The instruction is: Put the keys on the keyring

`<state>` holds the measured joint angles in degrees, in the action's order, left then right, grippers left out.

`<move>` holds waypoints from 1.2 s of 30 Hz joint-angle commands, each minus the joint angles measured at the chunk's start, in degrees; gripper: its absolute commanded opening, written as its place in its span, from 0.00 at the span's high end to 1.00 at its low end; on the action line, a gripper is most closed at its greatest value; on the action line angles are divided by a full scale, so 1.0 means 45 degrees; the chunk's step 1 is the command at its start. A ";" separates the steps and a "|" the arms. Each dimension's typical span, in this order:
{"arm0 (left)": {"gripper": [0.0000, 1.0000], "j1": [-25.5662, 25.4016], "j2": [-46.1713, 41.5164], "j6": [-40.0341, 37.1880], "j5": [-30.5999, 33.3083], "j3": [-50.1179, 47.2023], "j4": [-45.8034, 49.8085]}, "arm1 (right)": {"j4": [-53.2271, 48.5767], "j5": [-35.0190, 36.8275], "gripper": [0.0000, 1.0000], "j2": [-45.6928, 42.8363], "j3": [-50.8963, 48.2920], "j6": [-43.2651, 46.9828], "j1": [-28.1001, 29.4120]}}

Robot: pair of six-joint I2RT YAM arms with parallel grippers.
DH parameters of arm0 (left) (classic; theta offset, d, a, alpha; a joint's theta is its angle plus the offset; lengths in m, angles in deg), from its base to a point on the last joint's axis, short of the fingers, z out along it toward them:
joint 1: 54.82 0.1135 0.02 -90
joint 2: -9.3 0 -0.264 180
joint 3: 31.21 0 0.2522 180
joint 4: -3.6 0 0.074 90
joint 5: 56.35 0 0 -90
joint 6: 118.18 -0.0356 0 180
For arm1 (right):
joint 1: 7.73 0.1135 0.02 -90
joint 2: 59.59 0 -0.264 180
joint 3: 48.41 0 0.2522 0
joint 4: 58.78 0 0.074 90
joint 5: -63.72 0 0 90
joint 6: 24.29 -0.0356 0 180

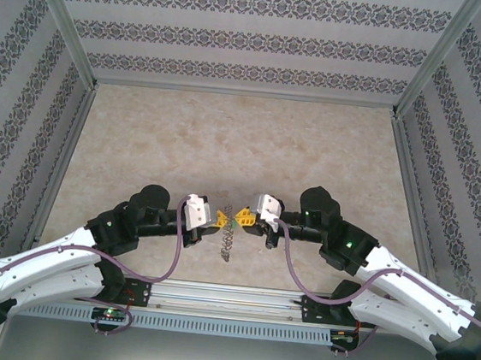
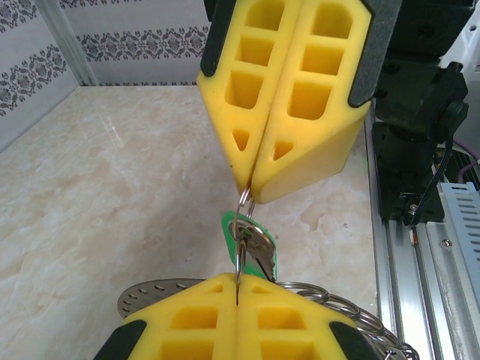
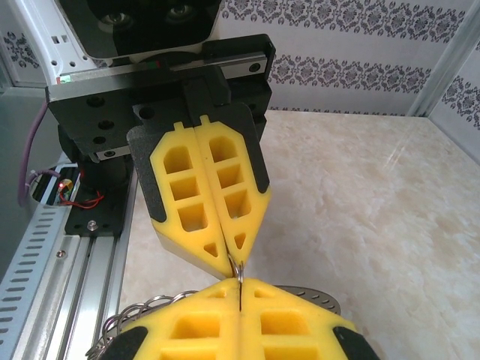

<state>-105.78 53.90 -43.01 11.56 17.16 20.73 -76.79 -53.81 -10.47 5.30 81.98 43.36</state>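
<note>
Between left claw (image 2: 237, 283) and right claw (image 2: 251, 191), each clamped on the thin ring (image 2: 238, 217), hangs the green key (image 2: 256, 246).

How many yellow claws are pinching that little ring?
2. The left gripper reaches in from the left, the right gripper from the right; both are shut on the small metal ring between them.

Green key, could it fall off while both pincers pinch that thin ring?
Maybe. The left pincer and right pincer grip the thin ring only at their tips, so it could slip free. If they pull apart, the ring may bend. The green key hangs on it and might swing aside.
</note>
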 commanded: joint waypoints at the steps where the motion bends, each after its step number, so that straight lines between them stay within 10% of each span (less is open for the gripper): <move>1: 1.00 -0.0178 -0.0225 -0.0005 -0.0243 0.0036 -0.0888 | 0.0184 -0.0366 1.00 0.0041 -0.0124 -0.0160 -0.0143; 36: 1.00 -0.0170 -0.0224 -0.0022 -0.0233 -0.0001 -0.0946 | 0.0363 -0.0805 1.00 0.0041 -0.0244 -0.0297 -0.0318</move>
<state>-105.78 53.90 -43.01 11.56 17.16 20.73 -76.55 -55.82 -10.32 5.06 81.07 42.62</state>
